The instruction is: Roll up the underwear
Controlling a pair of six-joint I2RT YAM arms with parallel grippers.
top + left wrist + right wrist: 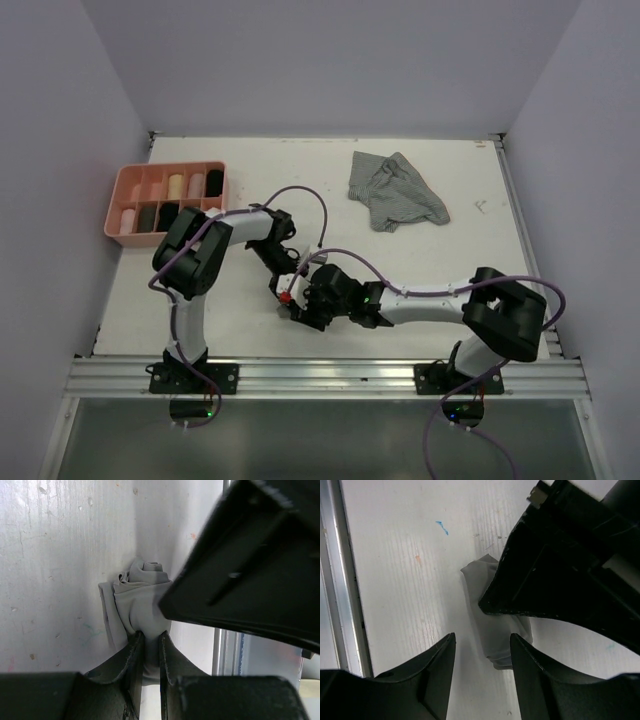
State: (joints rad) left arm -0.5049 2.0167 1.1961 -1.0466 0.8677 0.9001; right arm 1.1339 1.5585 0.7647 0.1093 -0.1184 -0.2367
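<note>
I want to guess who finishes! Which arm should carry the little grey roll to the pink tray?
Probably left. The left claw is pinched shut on the grey roll, and the pink tray sits on that side. The right claw is open beside the roll, holding nothing.

The top external camera sits high above and behind the arm bases, facing down and forward over the whole table (pixel 300 180); the left wrist camera looks past the left gripper (pixel 149 642) at the tabletop from very near; the right wrist camera does likewise past the right gripper (pixel 482 645); both wrist views share the rolled grey underwear (pixel 142 595) and the tabletop around it.
</note>
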